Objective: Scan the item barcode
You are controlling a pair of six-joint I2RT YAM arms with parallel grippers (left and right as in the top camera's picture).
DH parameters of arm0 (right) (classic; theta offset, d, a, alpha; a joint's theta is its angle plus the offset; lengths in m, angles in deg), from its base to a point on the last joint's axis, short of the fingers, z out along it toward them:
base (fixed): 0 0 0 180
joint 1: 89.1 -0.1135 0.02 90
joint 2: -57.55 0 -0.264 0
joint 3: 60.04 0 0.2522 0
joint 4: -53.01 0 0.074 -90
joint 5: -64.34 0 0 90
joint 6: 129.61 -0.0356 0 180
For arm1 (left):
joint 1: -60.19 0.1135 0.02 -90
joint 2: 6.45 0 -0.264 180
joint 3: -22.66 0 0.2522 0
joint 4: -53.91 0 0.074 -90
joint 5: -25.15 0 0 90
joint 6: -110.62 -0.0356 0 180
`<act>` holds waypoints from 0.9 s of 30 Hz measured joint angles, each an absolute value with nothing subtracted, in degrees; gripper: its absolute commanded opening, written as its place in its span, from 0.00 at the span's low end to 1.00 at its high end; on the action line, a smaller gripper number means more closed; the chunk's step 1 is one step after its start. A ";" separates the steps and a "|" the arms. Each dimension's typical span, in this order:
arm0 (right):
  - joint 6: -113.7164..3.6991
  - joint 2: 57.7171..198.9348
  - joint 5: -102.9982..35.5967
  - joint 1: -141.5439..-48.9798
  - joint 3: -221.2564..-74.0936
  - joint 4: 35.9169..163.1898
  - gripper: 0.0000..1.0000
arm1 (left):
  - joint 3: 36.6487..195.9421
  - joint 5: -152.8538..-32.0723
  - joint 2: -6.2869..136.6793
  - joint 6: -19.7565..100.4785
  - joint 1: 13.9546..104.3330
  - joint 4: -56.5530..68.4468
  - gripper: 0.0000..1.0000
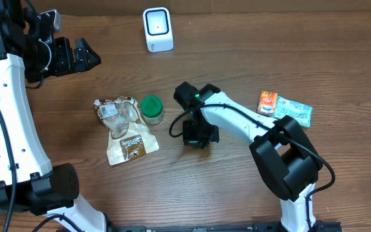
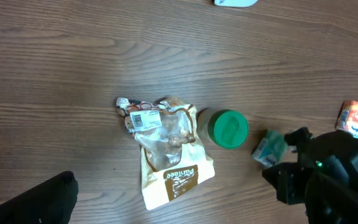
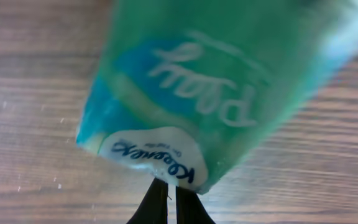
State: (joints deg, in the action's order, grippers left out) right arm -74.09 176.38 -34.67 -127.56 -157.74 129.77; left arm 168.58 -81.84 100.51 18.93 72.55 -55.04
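Observation:
A green Kleenex tissue pack (image 3: 210,93) fills the right wrist view, held just above the wood table. My right gripper (image 3: 171,190) is shut on its lower edge, the two dark fingertips pinched together. In the left wrist view a corner of the pack (image 2: 269,149) shows beside the right arm. From overhead, the right gripper (image 1: 195,133) hides the pack at table centre. The white barcode scanner (image 1: 158,29) stands at the back edge. My left gripper (image 1: 85,57) hangs open at the far left, holding nothing; one of its fingers (image 2: 39,199) shows in the left wrist view.
A brown and white snack bag (image 1: 127,132) lies left of centre with a green-lidded jar (image 1: 151,108) beside it. At the right are an orange packet (image 1: 268,103) and another teal tissue pack (image 1: 293,111).

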 measured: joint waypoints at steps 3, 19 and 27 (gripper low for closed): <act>-74.11 176.38 -33.51 -126.00 -157.74 129.84 0.04 | 168.58 -81.82 100.51 18.93 72.55 -55.04 1.00; -64.17 173.41 -40.84 -116.58 -157.74 131.26 0.30 | 168.58 -81.82 100.51 18.93 72.55 -55.04 1.00; -62.57 166.13 -45.89 -109.74 -158.22 132.68 0.47 | 168.58 -81.82 100.51 18.93 72.55 -55.04 1.00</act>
State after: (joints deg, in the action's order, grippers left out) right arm -62.57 166.13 -45.89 -109.74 -158.22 132.68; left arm 168.58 -81.82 100.51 18.93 72.55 -55.04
